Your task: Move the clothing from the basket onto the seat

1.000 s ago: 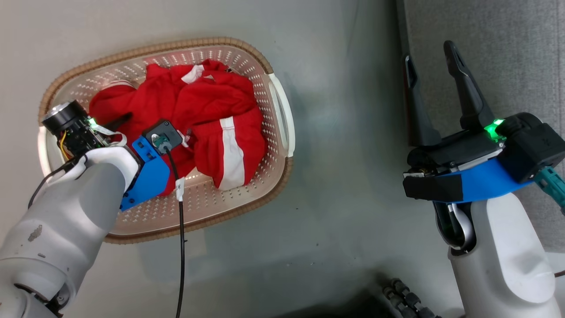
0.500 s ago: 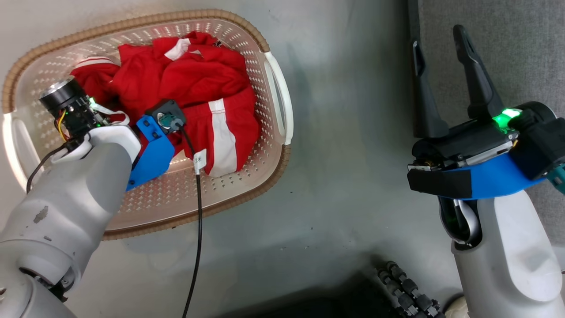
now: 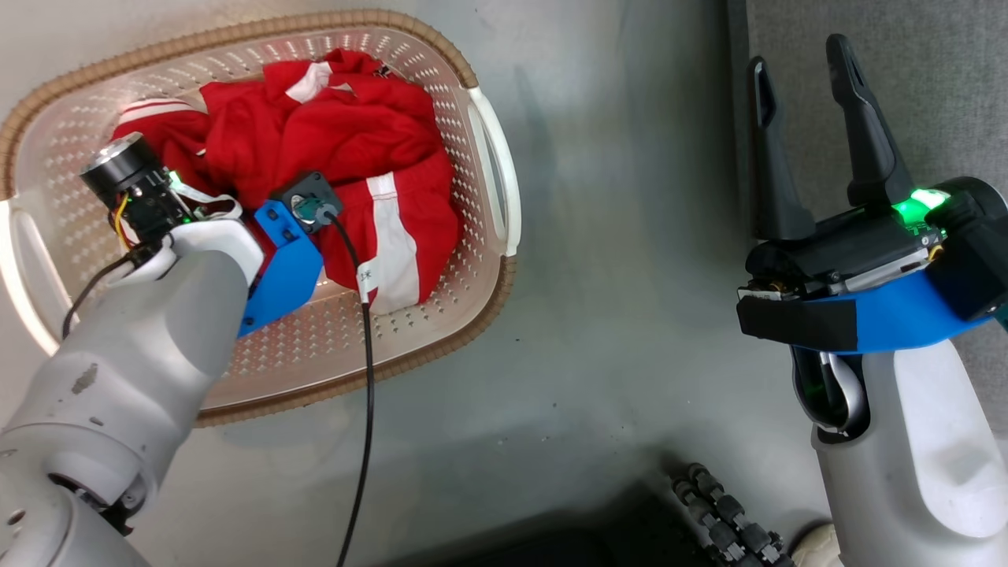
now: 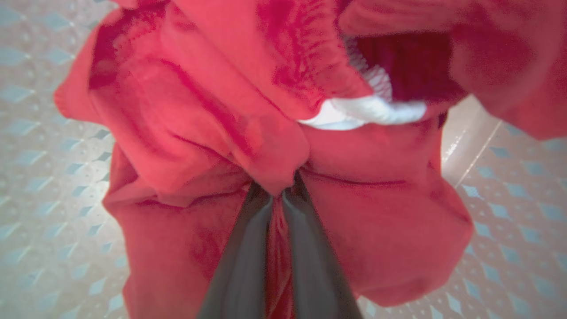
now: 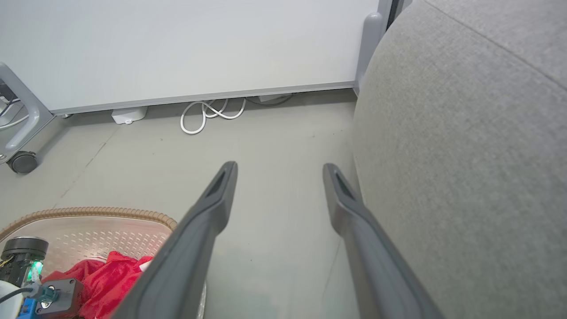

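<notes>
In the basket, upper left, a fold of the red clothing is pinched between the closed jaws of the left gripper; the right gripper is held wide open, empty. So thin a pinch could be lost on lifting.

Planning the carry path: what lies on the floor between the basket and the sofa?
Bare grey floor, as the head view shows between the basket and the sofa. The open right gripper hovers by the sofa's edge.
</notes>
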